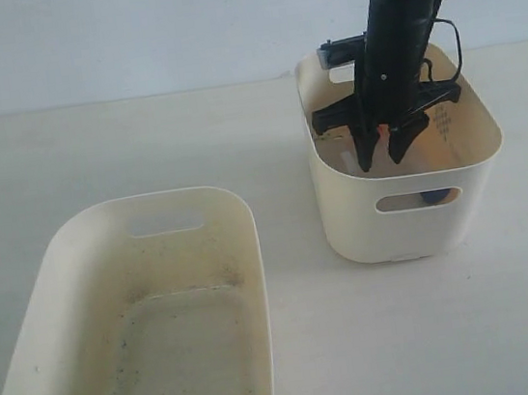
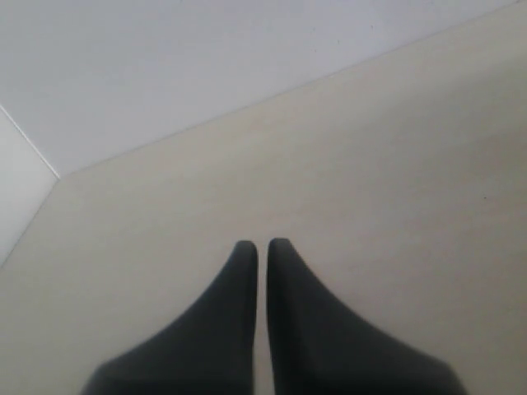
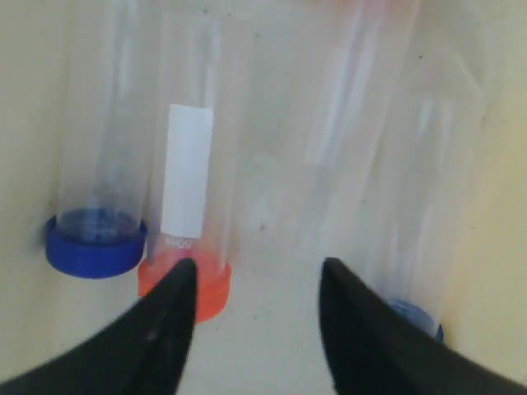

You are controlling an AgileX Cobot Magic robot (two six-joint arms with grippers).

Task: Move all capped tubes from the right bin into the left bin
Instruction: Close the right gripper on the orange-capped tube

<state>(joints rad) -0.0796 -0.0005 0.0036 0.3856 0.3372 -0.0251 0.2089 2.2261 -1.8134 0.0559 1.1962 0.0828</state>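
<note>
Pale tabletop (image 1: 93,152): your right gripper (image 1: 383,154) hangs straight down inside the right bin (image 1: 395,234), well apart from the left bin (image 1: 239,230). Left wrist: left gripper (image 2: 262,247) pinched closed, empty. Right wrist: jaws parted, holding nothing; orange-capped tube (image 3: 188,181) lies cap-nearest, to one side of the gap, with blue-capped tubes (image 3: 99,164) flanking.

Left bin (image 1: 239,230): cream-white, dark speckles and grime inside. Right bin (image 1: 395,229): same cream, plain. Clear tubes (image 3: 107,123): two orange-red caps, one with white label (image 3: 187,169), two dark blue caps (image 3: 95,247). Right claw (image 1: 381,158), left claw (image 2: 262,247): black. Bench (image 1: 93,152): pale beige.
</note>
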